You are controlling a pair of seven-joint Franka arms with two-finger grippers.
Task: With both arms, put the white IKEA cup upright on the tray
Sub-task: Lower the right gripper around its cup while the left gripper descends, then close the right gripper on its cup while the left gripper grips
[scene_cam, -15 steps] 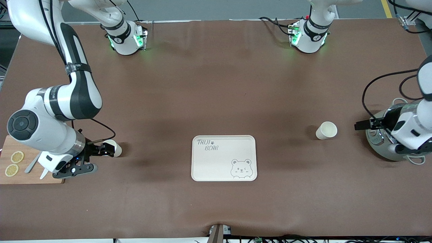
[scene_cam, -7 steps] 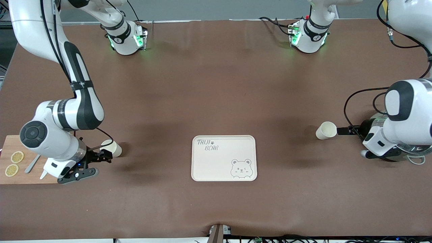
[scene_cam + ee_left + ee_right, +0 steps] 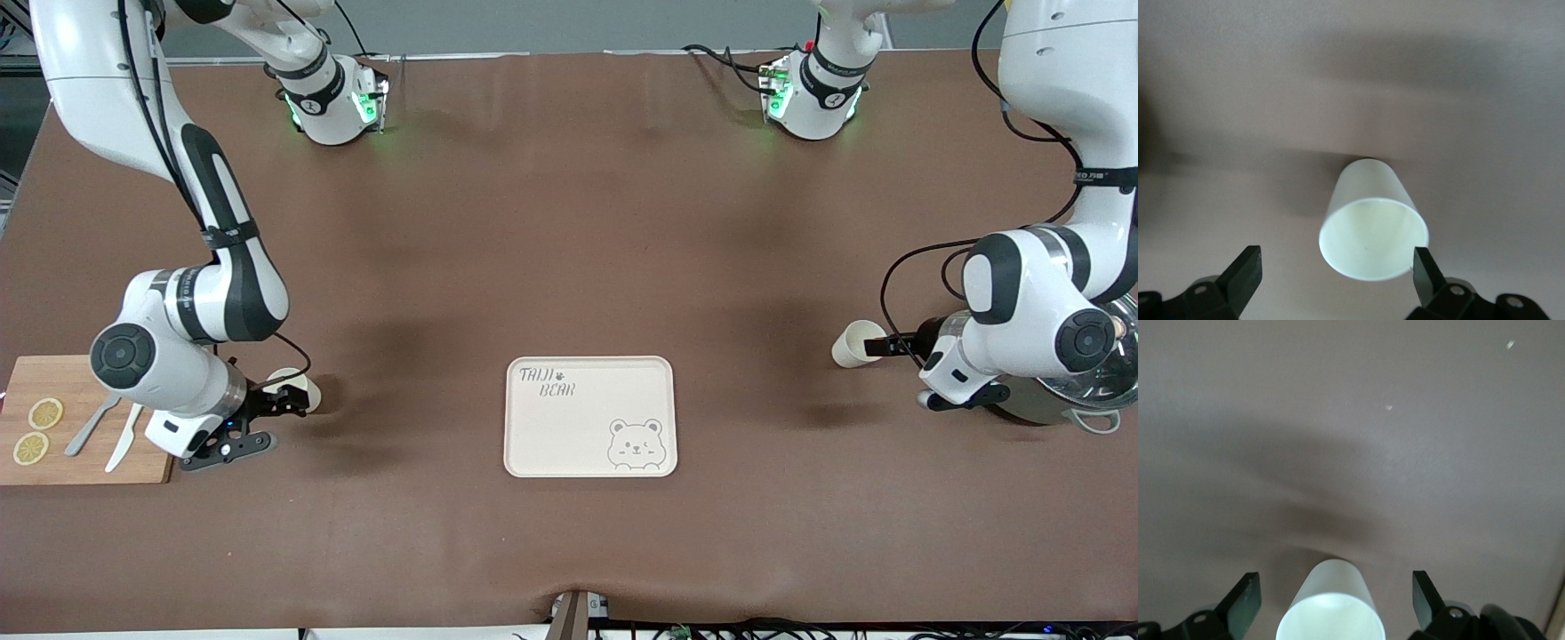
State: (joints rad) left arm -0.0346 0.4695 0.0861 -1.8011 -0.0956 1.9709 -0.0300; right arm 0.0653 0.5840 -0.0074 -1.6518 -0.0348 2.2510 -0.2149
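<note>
Two white cups lie on their sides on the brown table. One cup (image 3: 304, 391) lies toward the right arm's end, its mouth facing my right gripper (image 3: 281, 400). In the right wrist view that cup (image 3: 1331, 607) sits between the open fingers (image 3: 1245, 597) of the right gripper (image 3: 1335, 595). The other cup (image 3: 852, 345) lies toward the left arm's end. My left gripper (image 3: 882, 345) is open at its mouth. In the left wrist view this cup (image 3: 1373, 227) has its rim close to one finger (image 3: 1425, 267) of the left gripper (image 3: 1336, 267). The cream tray (image 3: 569, 436) lies between the cups, nearer the front camera.
A wooden cutting board (image 3: 80, 467) with lemon slices (image 3: 44, 413), a fork and a knife lies at the right arm's end. A metal pot with a glass lid (image 3: 1067, 400) stands at the left arm's end, under the left arm.
The left gripper has travelled from over the pot to the cup's mouth. The right gripper has come down towards its cup. Both cups have stayed where they were.
</note>
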